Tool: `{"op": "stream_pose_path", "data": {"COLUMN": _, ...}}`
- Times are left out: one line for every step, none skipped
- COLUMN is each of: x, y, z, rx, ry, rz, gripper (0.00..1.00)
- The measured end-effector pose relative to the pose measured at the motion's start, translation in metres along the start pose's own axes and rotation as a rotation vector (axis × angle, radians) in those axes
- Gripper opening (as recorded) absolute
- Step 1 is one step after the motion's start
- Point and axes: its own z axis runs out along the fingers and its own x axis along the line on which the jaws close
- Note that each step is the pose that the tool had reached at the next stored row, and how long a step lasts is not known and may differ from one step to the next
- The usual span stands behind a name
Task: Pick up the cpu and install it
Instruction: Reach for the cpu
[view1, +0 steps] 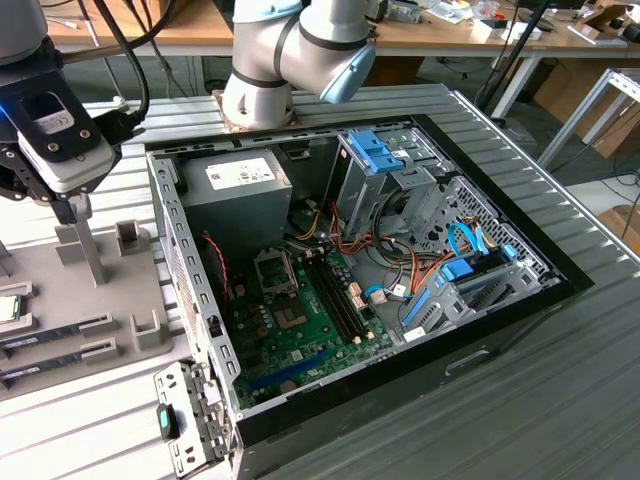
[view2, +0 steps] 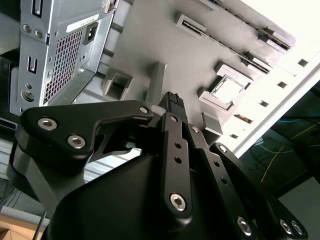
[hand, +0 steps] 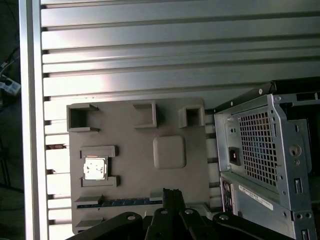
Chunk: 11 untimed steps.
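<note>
- Gripper (view1: 73, 210) hangs over the grey tray (view1: 120, 290) on the exterior view's left. Both wrist views show its jaws pressed together on nothing.
- Cpu (hand: 95, 167) lies flat in its square holder on the tray, silvery top up, apart from the gripper and untouched.
- Memory sticks (view1: 50, 335) rest in slots near the cpu.
- Open computer case (view1: 400, 250) stands beside the tray, its green motherboard (view1: 300, 330) exposed.
</note>
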Motion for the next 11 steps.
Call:
{"op": "stream_pose_path", "data": {"x": 0.0003, "y": 0.0, "z": 0.0001, "rx": -0.0001, "ry": 0.0, "rz": 0.0, "gripper": 0.11}}
{"op": "stream_pose_path", "data": {"x": 0.0006, "y": -0.0001, "z": 0.0001, "rx": 0.0, "ry": 0.0, "rz": 0.0, "gripper": 0.11}}
{"op": "stream_pose_path", "data": {"x": 0.0008, "y": -0.0001, "z": 0.0003, "rx": -0.0001, "ry": 0.0, "rz": 0.0, "gripper": 0.11}}
{"op": "stream_pose_path", "data": {"x": 0.0011, "y": -0.0001, "z": 0.0004, "rx": -0.0001, "ry": 0.0, "rz": 0.0, "gripper": 0.11}}
{"op": "stream_pose_path", "data": {"x": 0.0013, "y": -0.0001, "z": 0.0006, "rx": -0.0001, "ry": 0.0, "rz": 0.0, "gripper": 0.11}}
{"op": "stream_pose_path", "data": {"x": 0.0018, "y": -0.0002, "z": 0.001, "rx": -0.0001, "ry": 0.0, "rz": 0.0, "gripper": 0.11}}
{"op": "stream_pose_path", "data": {"x": 0.0025, "y": -0.0002, "z": 0.0015, "rx": -0.0001, "ry": -0.0001, "rz": 0.0, "gripper": 0.11}}
{"op": "stream_pose_path", "data": {"x": 0.0029, "y": -0.0003, "z": 0.0017, "rx": 0.0, "ry": 0.0, "rz": 0.0, "gripper": 0.11}}
{"op": "stream_pose_path", "data": {"x": 0.0032, "y": -0.0003, "z": 0.002, "rx": -0.0001, "ry": -0.0001, "rz": 0.0, "gripper": 0.11}}
{"op": "stream_pose_path", "data": {"x": 0.0038, "y": -0.0004, "z": 0.0024, "rx": -0.0001, "ry": 0.0, "rz": 0.0, "gripper": 0.11}}
{"op": "stream_pose_path", "data": {"x": 0.0044, "y": -0.0004, "z": 0.0025, "rx": 0.0, "ry": 0.0001, "rz": 0.0, "gripper": 0.11}}
